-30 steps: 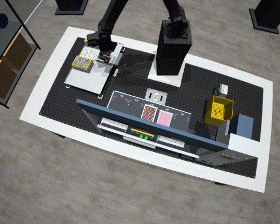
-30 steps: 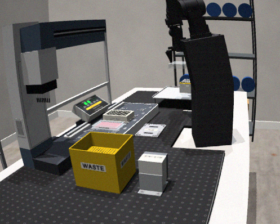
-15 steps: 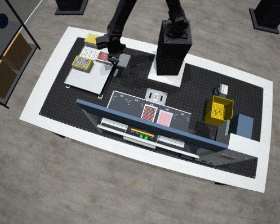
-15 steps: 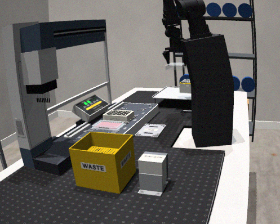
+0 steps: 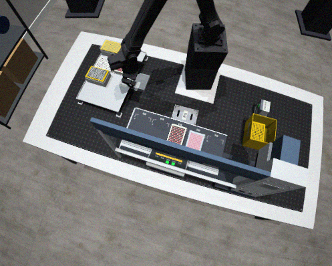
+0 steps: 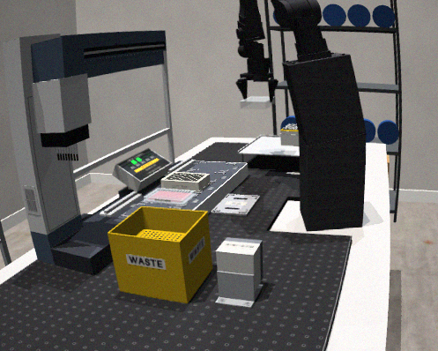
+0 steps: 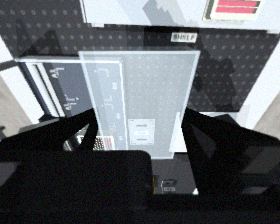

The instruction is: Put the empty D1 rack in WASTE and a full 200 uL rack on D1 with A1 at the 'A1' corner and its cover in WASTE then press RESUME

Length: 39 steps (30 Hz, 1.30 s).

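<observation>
My gripper (image 5: 135, 81) (image 6: 256, 90) (image 7: 139, 111) is shut on a clear plastic cover (image 5: 142, 82) (image 6: 255, 102) (image 7: 141, 95) and holds it flat, high above the black mat, just off the edge of the shelf unit SHELF (image 5: 99, 97) (image 6: 267, 147) on the arm base's side. A yellow-rimmed tip rack (image 5: 97, 74) (image 6: 289, 132) stands uncovered on the shelf. The yellow bin WASTE (image 5: 247, 140) (image 6: 174, 282) holds a yellow empty rack (image 5: 257, 131) (image 6: 161, 235). Deck position D1 (image 5: 216, 142) is bare.
The shelf also carries a yellow rack (image 5: 111, 47), a white one (image 5: 103, 61) and a red-topped item (image 7: 236, 7). On the deck sit a dark red reservoir (image 5: 176, 134) (image 6: 185, 178) and a pink plate (image 5: 194, 140) (image 6: 170, 195). The RG nest (image 5: 188, 114) (image 6: 236, 205), the RESUME box (image 5: 264, 106) (image 6: 240, 269) and the arm's black base (image 5: 206, 60) are nearby.
</observation>
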Each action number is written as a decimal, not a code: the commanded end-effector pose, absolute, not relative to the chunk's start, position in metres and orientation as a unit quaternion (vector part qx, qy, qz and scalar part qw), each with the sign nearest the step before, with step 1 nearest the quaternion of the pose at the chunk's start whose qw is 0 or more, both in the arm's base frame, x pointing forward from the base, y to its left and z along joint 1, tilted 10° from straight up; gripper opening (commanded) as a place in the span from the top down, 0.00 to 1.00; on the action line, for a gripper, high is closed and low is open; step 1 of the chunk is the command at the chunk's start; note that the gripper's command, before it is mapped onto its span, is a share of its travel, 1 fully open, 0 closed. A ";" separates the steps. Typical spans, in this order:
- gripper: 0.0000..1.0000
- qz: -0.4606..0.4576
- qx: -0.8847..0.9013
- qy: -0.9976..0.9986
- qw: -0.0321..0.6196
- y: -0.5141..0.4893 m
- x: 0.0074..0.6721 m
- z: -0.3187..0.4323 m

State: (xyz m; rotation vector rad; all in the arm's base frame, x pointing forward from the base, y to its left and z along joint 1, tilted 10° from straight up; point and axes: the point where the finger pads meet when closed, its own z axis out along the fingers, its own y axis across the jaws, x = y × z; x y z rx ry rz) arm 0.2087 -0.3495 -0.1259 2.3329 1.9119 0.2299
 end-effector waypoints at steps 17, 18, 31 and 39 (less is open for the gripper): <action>1.00 0.078 0.786 0.611 0.039 -0.346 0.202 -0.135; 1.00 0.078 0.786 0.611 0.039 -0.346 0.202 -0.135; 1.00 0.078 0.786 0.611 0.039 -0.346 0.202 -0.135; 1.00 0.078 0.786 0.611 0.039 -0.346 0.202 -0.135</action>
